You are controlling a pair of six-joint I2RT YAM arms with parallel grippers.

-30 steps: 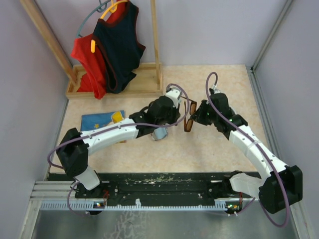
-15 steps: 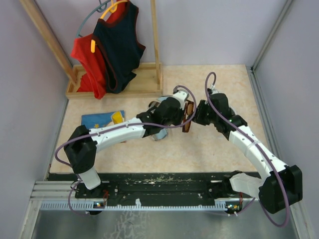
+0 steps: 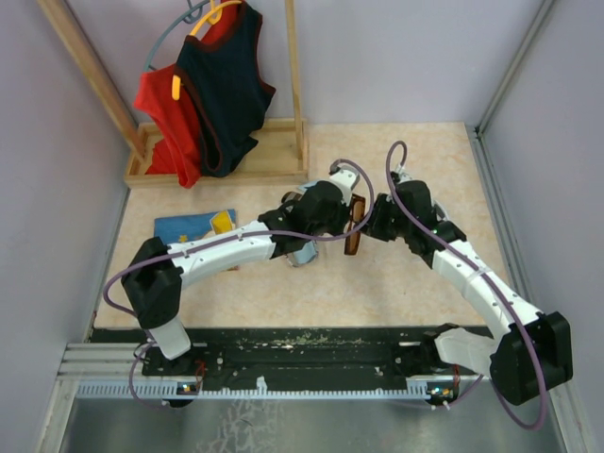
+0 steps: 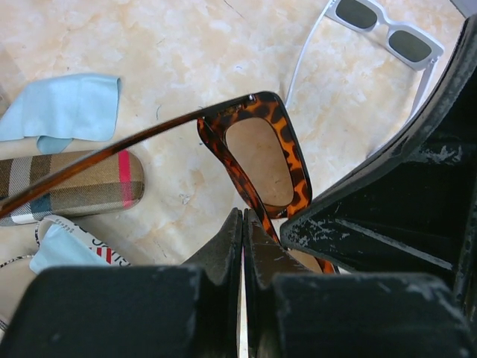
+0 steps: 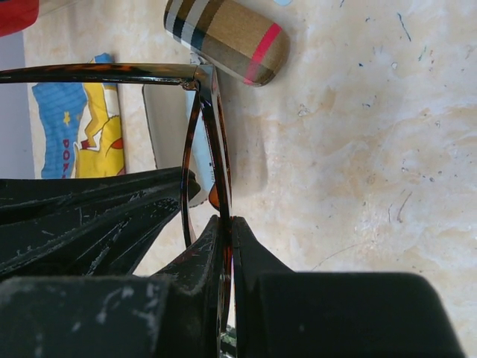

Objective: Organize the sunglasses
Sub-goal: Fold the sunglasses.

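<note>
The brown tortoiseshell sunglasses (image 3: 355, 229) hang edge-up above the table between both arms. My right gripper (image 5: 226, 224) is shut on the frame, which runs up between its fingers. My left gripper (image 4: 245, 220) is shut, its tips near the frame's middle beside the amber lens (image 4: 261, 160). A thin reddish sliver shows between its fingers. One arm of the sunglasses (image 4: 97, 160) sticks out open to the side. The white-framed sunglasses (image 4: 384, 31) lie on the table beyond, apart from both grippers.
A plaid case (image 4: 74, 186) and a light-blue cloth (image 4: 67, 104) lie below the left gripper, next to a print case (image 4: 89, 240). A blue and yellow item (image 3: 193, 226) lies at left. A wooden rack (image 3: 226, 160) with red and navy tops stands at the back.
My left gripper has shifted slightly right, closing in on the brown sunglasses and the right gripper. The right gripper shifted slightly left with the frame. Both stayed shut.
</note>
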